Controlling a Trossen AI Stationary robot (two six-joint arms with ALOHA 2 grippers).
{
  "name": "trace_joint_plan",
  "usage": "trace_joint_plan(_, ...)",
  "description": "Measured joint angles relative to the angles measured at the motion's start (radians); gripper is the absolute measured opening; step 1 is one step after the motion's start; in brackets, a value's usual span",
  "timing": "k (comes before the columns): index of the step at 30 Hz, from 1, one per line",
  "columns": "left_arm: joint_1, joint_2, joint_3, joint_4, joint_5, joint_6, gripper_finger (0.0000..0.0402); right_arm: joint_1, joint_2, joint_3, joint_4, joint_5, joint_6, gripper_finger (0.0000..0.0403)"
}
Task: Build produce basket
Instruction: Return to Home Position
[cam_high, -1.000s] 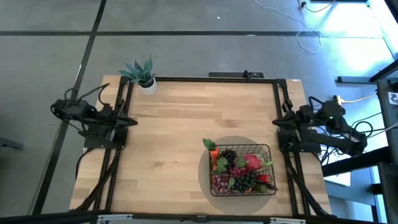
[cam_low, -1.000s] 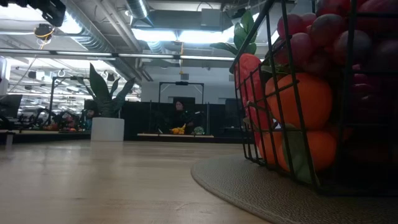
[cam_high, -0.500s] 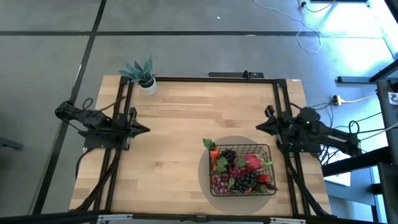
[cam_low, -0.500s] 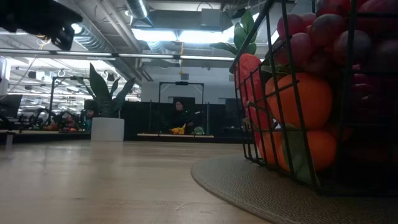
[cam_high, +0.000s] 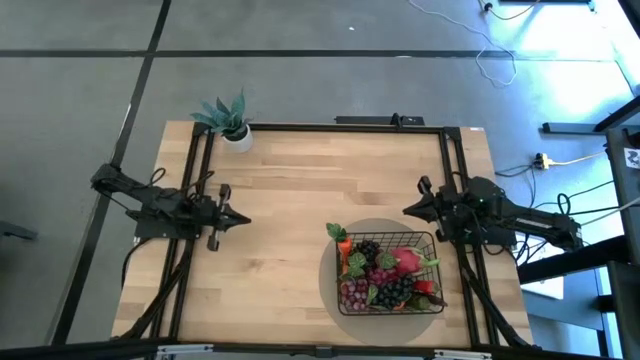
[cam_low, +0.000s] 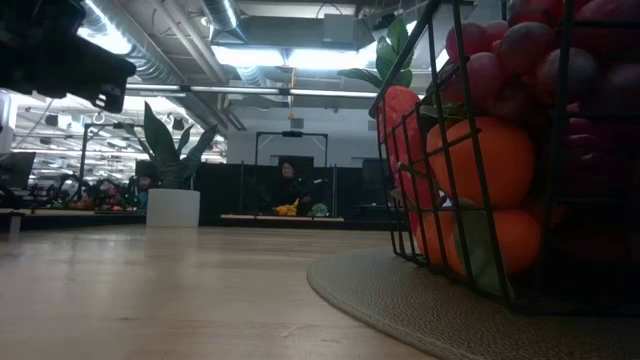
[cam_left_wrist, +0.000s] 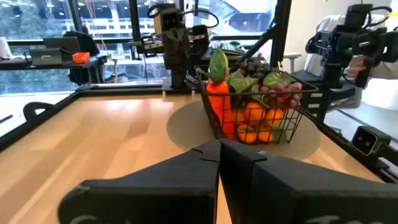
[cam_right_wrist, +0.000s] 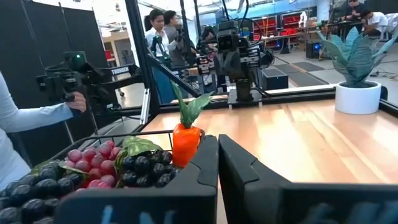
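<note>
Both clenched, nothing held: my left gripper (cam_high: 238, 219) is above the wooden table's (cam_high: 300, 170) left side, my right gripper (cam_high: 410, 209) near the wire basket (cam_high: 400, 234), which holds the produce (cam_high: 392, 272) on the round mat (cam_high: 327, 277).

A robotics lab in an open hall. Bare ceiling ducts (cam_low: 165, 62) and strip lights (cam_low: 280, 55) run overhead; cables (cam_high: 490, 62) trail across the concrete floor (cam_high: 300, 85), and people (cam_right_wrist: 157, 25) stand nearby.
</note>
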Motion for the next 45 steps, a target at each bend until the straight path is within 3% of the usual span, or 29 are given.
trace_joint_plan(4, 0.000, -0.001, 0.000, -0.001, 0.002, -0.004, 0.0000, 0.000, 0.000, 0.000, 0.000, 0.008, -0.013, 0.0000)
trace_joint_plan(12, 0.001, 0.000, 0.000, -0.002, 0.002, -0.004, 0.0000, 0.000, 0.000, 0.000, -0.002, 0.019, -0.232, 0.0000)
trace_joint_plan(45, 0.000, 0.000, 0.001, -0.004, 0.003, -0.003, 0.0000, 0.000, 0.000, 0.001, -0.002, 0.017, -0.232, 0.0000)
